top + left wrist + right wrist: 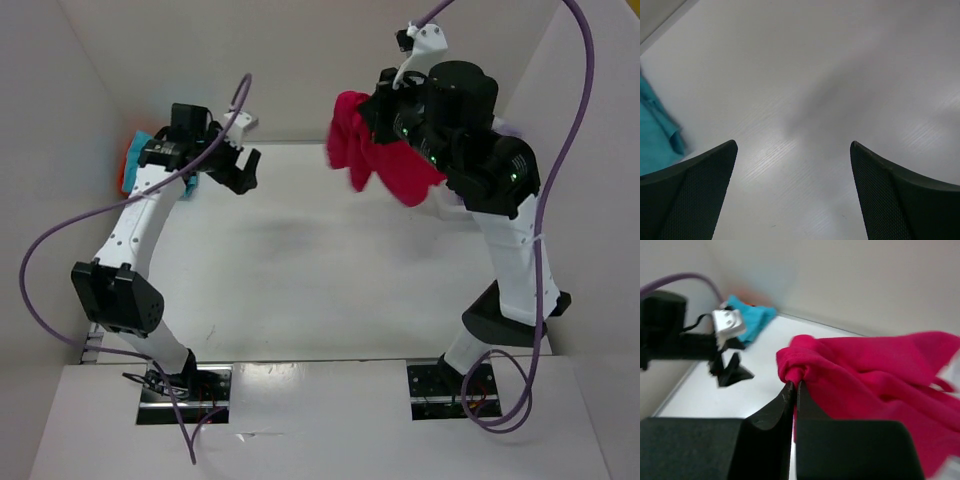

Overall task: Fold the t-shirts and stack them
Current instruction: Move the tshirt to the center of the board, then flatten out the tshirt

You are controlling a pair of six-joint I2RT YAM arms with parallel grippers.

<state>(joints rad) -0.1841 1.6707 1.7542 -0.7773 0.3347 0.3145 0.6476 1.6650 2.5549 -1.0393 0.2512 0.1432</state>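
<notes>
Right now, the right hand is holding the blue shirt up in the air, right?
No. The right hand is holding the magenta-red shirt up in the air, not the blue one. The right wrist view shows it; the turquoise shirt lies back by the wall.

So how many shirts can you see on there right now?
3: a magenta shirt hangs from the right gripper; a turquoise shirt and an orange shirt lie bunched at the far left. More may be hidden.
</notes>
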